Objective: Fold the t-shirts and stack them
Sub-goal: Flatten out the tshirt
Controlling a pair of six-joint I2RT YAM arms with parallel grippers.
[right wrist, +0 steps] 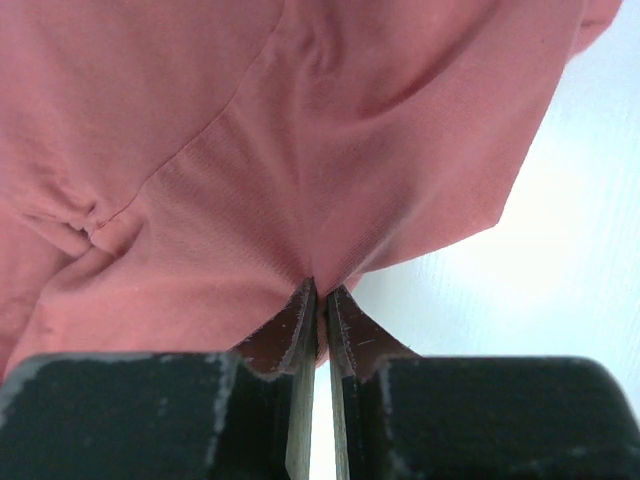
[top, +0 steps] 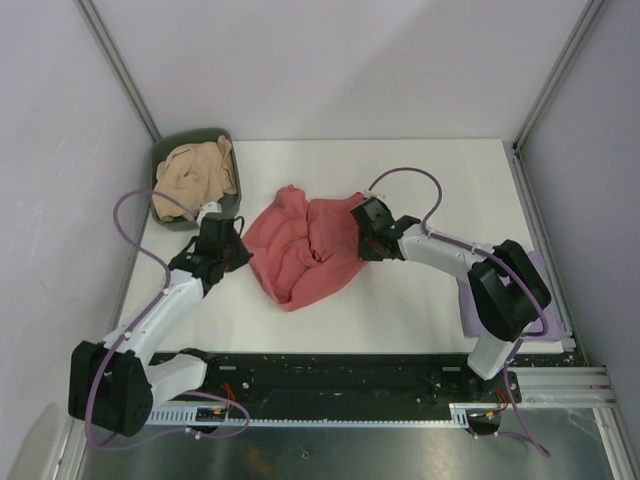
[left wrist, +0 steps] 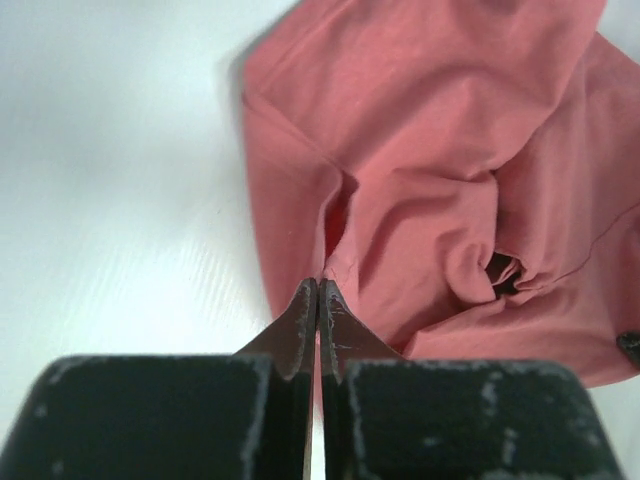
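Salmon-red t-shirt [top: 305, 250] lies bunched just right of the dark green bin [top: 192, 136], long axis running away from the bin, left gripper [left wrist: 318, 292] clamped on its bin-side edge, right gripper [right wrist: 318, 295] clamped on its far edge, neither arm nearer.

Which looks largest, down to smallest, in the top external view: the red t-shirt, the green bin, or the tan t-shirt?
1. red t-shirt
2. green bin, though it sits farther back, so this gap is unsure
3. tan t-shirt, lying inside the bin
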